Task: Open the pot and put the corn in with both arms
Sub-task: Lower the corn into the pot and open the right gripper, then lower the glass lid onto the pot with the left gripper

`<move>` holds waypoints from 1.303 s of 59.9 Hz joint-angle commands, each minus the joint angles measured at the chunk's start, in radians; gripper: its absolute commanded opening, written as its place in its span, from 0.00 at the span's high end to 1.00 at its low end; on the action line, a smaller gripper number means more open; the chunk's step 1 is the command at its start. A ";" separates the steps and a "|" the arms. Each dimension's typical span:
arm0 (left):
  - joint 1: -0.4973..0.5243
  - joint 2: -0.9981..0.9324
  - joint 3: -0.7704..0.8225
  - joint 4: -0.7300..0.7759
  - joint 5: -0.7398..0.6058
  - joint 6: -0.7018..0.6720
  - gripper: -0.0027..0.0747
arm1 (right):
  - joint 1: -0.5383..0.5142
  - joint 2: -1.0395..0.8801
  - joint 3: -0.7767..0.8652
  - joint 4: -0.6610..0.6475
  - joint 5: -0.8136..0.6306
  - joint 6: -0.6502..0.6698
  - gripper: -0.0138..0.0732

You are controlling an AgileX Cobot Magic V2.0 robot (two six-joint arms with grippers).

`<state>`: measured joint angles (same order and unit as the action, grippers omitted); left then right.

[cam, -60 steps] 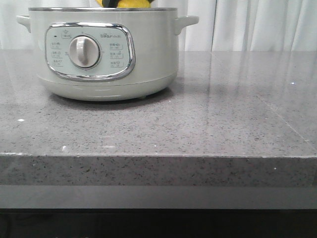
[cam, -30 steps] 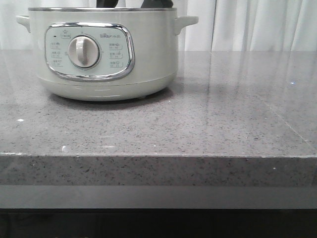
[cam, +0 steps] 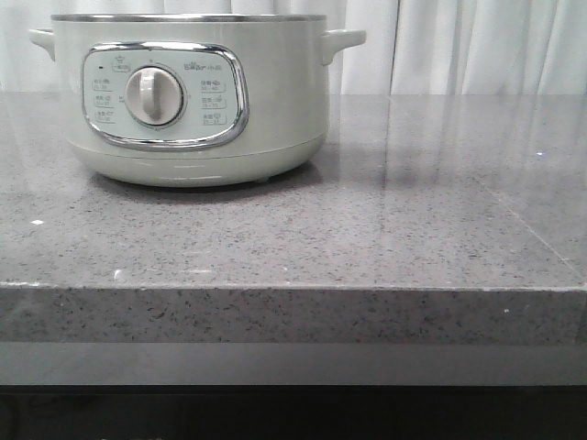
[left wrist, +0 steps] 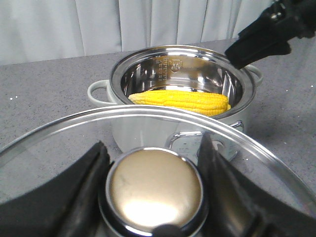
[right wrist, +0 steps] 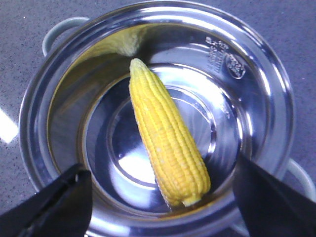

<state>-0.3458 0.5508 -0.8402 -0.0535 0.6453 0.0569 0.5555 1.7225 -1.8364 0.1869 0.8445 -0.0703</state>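
Note:
The pale-green pot (cam: 193, 101) stands at the back left of the counter with its lid off. The yellow corn (right wrist: 165, 148) lies loose on the bottom of the pot's steel bowl (right wrist: 256, 98), and it also shows in the left wrist view as the corn (left wrist: 180, 101). My right gripper (right wrist: 162, 165) hovers open above the bowl, apart from the cob. My left gripper (left wrist: 153, 148) is shut on the brass knob (left wrist: 155, 187) of the glass lid (left wrist: 49, 153), held off to the side of the pot (left wrist: 143, 133). Neither gripper shows in the front view.
The grey speckled counter (cam: 385, 220) stretches right of the pot, with its front edge (cam: 293, 289) near the camera. White curtains (cam: 477, 46) hang behind. The black right arm (left wrist: 266, 32) reaches over the pot's far rim.
In the front view the corn and the dark fingers that showed above the pot's rim are gone. The corn has gone down into the pot and the fingers have lifted out of the picture.

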 commanded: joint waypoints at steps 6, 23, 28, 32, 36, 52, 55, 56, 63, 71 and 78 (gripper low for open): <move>0.003 -0.001 -0.038 -0.011 -0.143 -0.009 0.68 | -0.002 -0.254 0.230 -0.044 -0.176 -0.008 0.15; 0.003 -0.001 -0.038 -0.011 -0.143 -0.009 0.68 | -0.002 -0.562 0.602 -0.072 -0.288 -0.008 0.15; 0.003 -0.001 -0.038 -0.011 -0.143 -0.009 0.68 | -0.002 -0.637 0.682 -0.072 -0.307 -0.008 0.15; 0.003 -0.001 -0.038 -0.011 -0.143 -0.009 0.68 | -0.002 -0.702 0.751 -0.072 -0.322 -0.008 0.15; 0.003 -0.001 -0.038 -0.011 -0.143 -0.009 0.68 | -0.002 -0.759 0.803 -0.072 -0.334 -0.008 0.15; 0.003 -0.001 -0.038 -0.011 -0.143 -0.009 0.68 | -0.002 -0.979 1.013 -0.071 -0.356 -0.007 0.15; 0.003 -0.001 -0.038 -0.011 -0.143 -0.009 0.68 | -0.002 -1.011 1.038 -0.071 -0.361 -0.007 0.15; 0.003 -0.001 -0.038 -0.011 -0.143 -0.009 0.68 | -0.002 -1.024 1.045 -0.071 -0.365 -0.007 0.15; 0.003 -0.001 -0.038 -0.011 -0.143 -0.009 0.68 | -0.002 -1.081 1.083 -0.071 -0.400 -0.007 0.15; 0.003 -0.001 -0.038 -0.011 -0.143 -0.009 0.68 | -0.002 -1.100 1.084 -0.071 -0.413 -0.007 0.15; 0.003 -0.001 -0.038 -0.011 -0.150 -0.009 0.68 | -0.002 -1.100 1.084 -0.071 -0.389 -0.007 0.15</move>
<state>-0.3458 0.5508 -0.8402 -0.0535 0.6453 0.0569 0.5555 0.6248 -0.7282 0.1187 0.5195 -0.0703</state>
